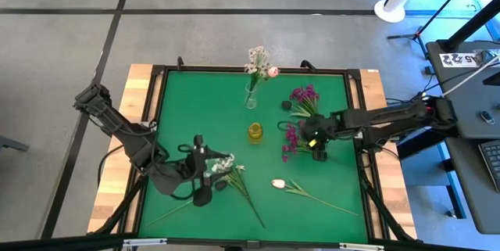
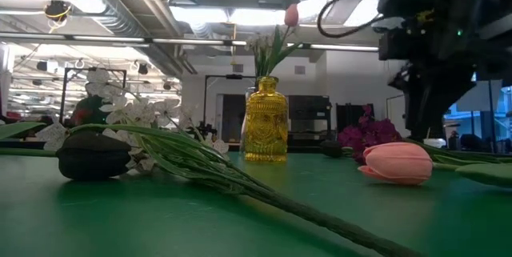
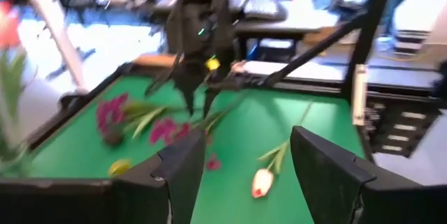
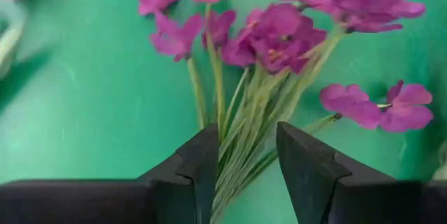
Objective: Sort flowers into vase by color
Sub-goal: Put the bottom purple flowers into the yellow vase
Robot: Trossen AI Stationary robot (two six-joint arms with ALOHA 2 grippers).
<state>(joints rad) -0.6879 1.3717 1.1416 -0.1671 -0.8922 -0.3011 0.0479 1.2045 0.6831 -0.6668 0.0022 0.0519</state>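
Flowers lie across the green tabletop (image 1: pixel 180 102) from above: a white spray (image 1: pixel 225 163) by the left gripper (image 1: pixel 205 174), a pink tulip (image 1: pixel 279 183) alone. Left wrist: fingers spread, empty. Right wrist: right gripper (image 4: pixel 246 165) clasps magenta stems (image 4: pixel 244 147).

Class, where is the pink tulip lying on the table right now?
In the high view, the pink tulip lies flat on the green mat's near-right part, below the yellow vase, right of the white flowers.
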